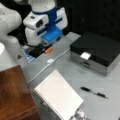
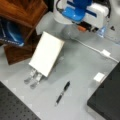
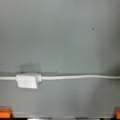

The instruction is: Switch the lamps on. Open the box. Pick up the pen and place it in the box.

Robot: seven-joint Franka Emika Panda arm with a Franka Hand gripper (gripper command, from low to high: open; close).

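The pincer [image 1: 48,50] hangs high over the grey worktop [image 1: 75,72] at the back, just left of centre, in a front view, below the white and blue wrist of the arm [image 1: 46,21]. Its orange-tipped fingers [image 2: 81,28] show in both front views, and in the wrist view the orange tips [image 3: 5,113] sit at the bottom corners, well apart, so the pincer stands open and holds nothing.

Nearest to it is the lamp cord [image 1: 60,55], a thin white line across the worktop, with its small white switch block [image 1: 50,61] well below the pincer. In the wrist view the cord [image 3: 80,77] runs left to right and the switch block [image 3: 27,80] lies left of centre, between the tips but farther out, not touched.

A pale cream, spiral-bound notepad lies tilted at the near side in a front view. Whether the lamp is lit cannot be told.

The box [image 1: 96,51] sits at the right, its black lid down and its white latch [image 1: 85,55] on the silver front. The cord passes near its left end.

The pen [image 1: 93,92] lies flat on the worktop, near side, right of the notepad and well apart from the box. A brown wooden piece [image 1: 15,95] stands at the left.
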